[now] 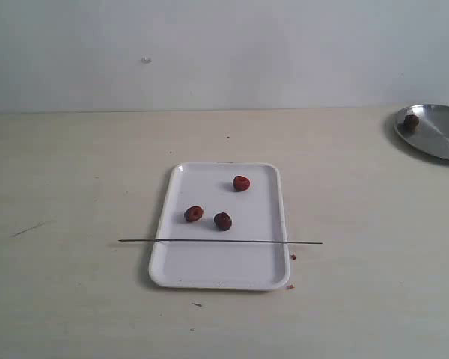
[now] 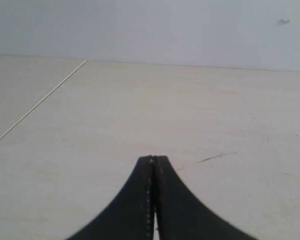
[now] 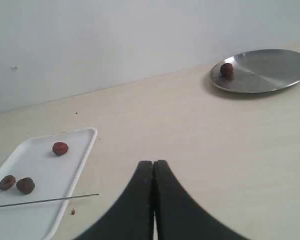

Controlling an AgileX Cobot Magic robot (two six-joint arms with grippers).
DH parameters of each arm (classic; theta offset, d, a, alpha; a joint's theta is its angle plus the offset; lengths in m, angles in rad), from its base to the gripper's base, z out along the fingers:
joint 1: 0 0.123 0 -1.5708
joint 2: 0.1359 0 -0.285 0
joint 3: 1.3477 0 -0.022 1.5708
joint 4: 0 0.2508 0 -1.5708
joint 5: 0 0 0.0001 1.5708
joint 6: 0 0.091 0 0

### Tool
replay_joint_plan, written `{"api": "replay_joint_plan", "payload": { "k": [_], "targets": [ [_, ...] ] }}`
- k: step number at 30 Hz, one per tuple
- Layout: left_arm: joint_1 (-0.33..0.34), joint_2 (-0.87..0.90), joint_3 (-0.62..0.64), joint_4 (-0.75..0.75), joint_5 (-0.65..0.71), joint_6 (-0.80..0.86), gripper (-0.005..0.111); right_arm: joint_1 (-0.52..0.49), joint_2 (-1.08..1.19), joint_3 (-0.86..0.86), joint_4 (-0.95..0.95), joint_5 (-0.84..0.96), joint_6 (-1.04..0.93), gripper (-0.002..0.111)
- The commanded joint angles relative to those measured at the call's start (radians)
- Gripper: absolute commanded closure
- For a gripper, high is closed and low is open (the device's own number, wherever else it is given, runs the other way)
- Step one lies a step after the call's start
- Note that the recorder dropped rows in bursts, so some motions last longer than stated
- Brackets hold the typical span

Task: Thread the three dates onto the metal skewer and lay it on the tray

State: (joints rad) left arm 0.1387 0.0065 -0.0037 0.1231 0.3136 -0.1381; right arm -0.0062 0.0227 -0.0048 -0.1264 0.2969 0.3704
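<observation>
while both pincers (image 2: 153, 159) (image 3: 153, 162) sit closed, four dates (image 1: 242, 183) (image 1: 194, 214) (image 1: 223, 221), one skewer (image 1: 220, 241), one tray (image 1: 217, 271)

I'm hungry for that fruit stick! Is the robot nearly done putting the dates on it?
Nothing looks done yet. The three dates lie loose on the tray, none threaded. The metal skewer rests bare across the tray, both ends poking past its rim. Nothing is in hand: the left gripper and right gripper are shut and empty. All the threading is left.

Smooth white plastic tray (image 1: 209, 263), dark metal skewer (image 1: 221, 241), 4 wrinkled dates (image 1: 223, 221), shiny steel plate (image 1: 443, 136), matt pale tabletop (image 1: 75, 299).
</observation>
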Motion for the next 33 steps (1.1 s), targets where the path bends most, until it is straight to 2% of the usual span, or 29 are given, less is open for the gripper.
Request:
{"api": "replay_joint_plan", "payload": {
  "k": [1,4,7,14,17,20,22,23,25,27,29,32,33],
  "targets": [
    [0.002,-0.007,0.004,0.001,-0.002,0.004,0.107,-0.004,0.004,0.005,-0.006,-0.013,-0.004,0.108],
    [0.002,-0.007,0.004,0.001,-0.002,0.004,0.107,-0.004,0.003,0.005,-0.006,-0.015,-0.004,0.108],
    [0.002,-0.007,0.004,0.001,-0.002,0.004,0.107,-0.004,0.003,0.005,-0.008,-0.108,-0.012,0.108],
    [0.002,-0.007,0.004,0.001,-0.002,0.004,0.107,-0.004,0.003,0.005,-0.008,-0.520,-0.005,0.108],
    [0.002,-0.007,0.004,0.001,-0.002,0.004,0.107,-0.004,0.003,0.005,-0.004,-0.789,0.004,0.108],
    [0.002,-0.007,0.004,0.001,-0.002,0.004,0.107,-0.004,0.003,0.005,-0.004,-0.940,0.187,0.108],
    [0.002,-0.007,0.004,0.001,-0.002,0.004,0.107,-0.004,0.007,-0.028,0.013,-0.839,0.357,0.108],
    [0.002,-0.007,0.004,0.001,-0.002,0.004,0.107,-0.004,0.043,-0.107,0.078,-0.665,0.328,0.108],
    [0.002,-0.007,0.004,0.001,-0.002,0.004,0.107,-0.004,0.189,-0.245,0.192,-0.496,0.145,0.108],
    [0.002,-0.007,0.004,0.001,-0.002,0.004,0.107,-0.004,0.416,-0.429,0.197,-0.283,-0.032,0.108],
    [0.002,-0.007,0.004,0.001,-0.002,0.004,0.107,-0.004,0.683,-0.628,0.147,-0.008,-0.265,0.108],
    [0.002,-0.007,0.004,0.001,-0.002,0.004,0.107,-0.004,1.054,-0.948,0.095,0.519,-0.571,0.108],
    [0.002,-0.007,0.004,0.001,-0.002,0.004,0.107,-0.004,1.128,-0.990,0.109,0.590,-0.601,0.108]
  ]
}}
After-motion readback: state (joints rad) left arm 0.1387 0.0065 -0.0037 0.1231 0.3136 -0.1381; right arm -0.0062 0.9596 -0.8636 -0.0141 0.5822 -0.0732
